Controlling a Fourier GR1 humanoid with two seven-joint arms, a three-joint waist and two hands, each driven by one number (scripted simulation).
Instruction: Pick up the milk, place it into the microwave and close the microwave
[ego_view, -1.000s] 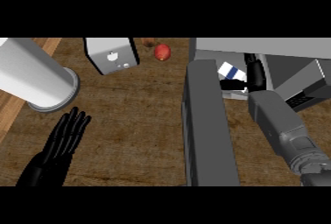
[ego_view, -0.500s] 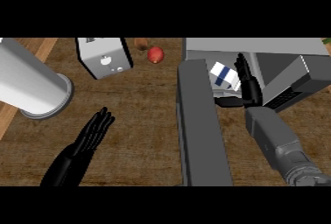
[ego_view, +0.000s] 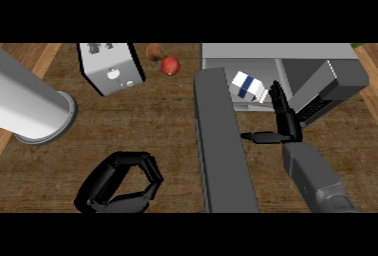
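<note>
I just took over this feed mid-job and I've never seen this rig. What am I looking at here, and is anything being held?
This is one picture, taken from the robot's head, looking steeply down at a wooden counter. The grey forearm at the right and the two black hands are the robot's own. The left hand, lower left, is curled shut on nothing. The right hand reaches into the microwave with its fingers straight. It is beside the white and blue milk carton lying inside, not curled round it. The long dark slab down the middle is the microwave's door, which is open. Also on the counter are a toaster, a small red fruit and a big grey cylinder. Nothing is held.
</note>
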